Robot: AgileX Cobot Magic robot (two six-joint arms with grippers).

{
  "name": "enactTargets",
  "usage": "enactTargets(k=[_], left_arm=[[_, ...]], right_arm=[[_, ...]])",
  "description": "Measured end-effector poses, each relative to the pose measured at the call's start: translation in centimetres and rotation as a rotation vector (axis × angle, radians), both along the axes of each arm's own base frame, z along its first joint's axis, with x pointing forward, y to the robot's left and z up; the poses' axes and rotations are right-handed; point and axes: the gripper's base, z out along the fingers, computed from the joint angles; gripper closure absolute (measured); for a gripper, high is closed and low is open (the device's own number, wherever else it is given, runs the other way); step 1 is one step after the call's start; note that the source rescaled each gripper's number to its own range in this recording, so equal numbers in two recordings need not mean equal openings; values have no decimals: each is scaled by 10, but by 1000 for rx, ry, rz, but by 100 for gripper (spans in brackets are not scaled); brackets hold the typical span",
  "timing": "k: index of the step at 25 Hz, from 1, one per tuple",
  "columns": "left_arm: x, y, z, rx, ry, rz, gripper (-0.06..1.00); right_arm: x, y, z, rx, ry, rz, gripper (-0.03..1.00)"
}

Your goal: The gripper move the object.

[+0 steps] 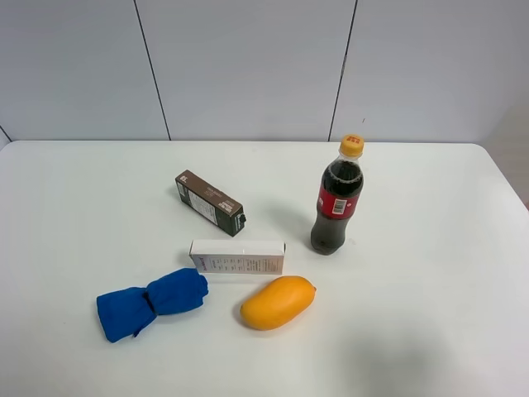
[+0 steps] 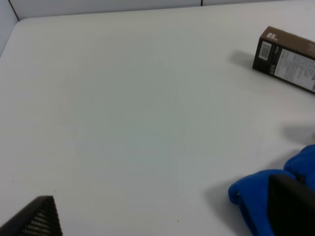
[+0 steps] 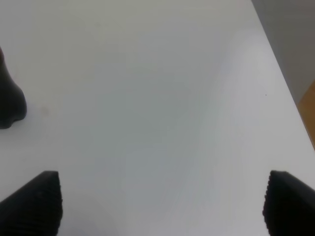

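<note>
Slim white rectangular carton [image 1: 237, 256] with small printed text: flat on the white table [image 1: 83, 207], long side across the exterior high view, near the table's middle. Just behind the orange-yellow mango [image 1: 278, 302] and just beside the crumpled blue cloth [image 1: 151, 303]; contact with either cannot be told. Dark brown rectangular carton [image 1: 210, 203] behind it, set at an angle, apart from it. Dark cola bottle [image 1: 337, 195] with red label and orange cap upright to the right, well apart.

Left gripper [image 2: 162, 216]: black ribbed fingertips [image 2: 37, 219] spread wide, nothing between them, above bare table. Blue cloth [image 2: 261, 191] beside one fingertip, end of the brown carton [image 2: 288, 59] farther off. White carton outside this view.

Right gripper [image 3: 160, 201]: black fingertips [image 3: 37, 201] wide apart, empty, over bare table near its edge. Dark base of the bottle [image 3: 10, 98] at the frame's border.

Neither arm visible in the exterior high view. White carton untouched.
</note>
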Motion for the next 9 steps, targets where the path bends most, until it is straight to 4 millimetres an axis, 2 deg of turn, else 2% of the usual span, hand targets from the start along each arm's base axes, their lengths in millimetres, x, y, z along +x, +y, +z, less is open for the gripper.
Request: enactTargets(k=[9], left_arm=[[0, 0, 0, 0, 0, 0, -6]], right_arm=[[0, 0, 0, 0, 0, 0, 21]])
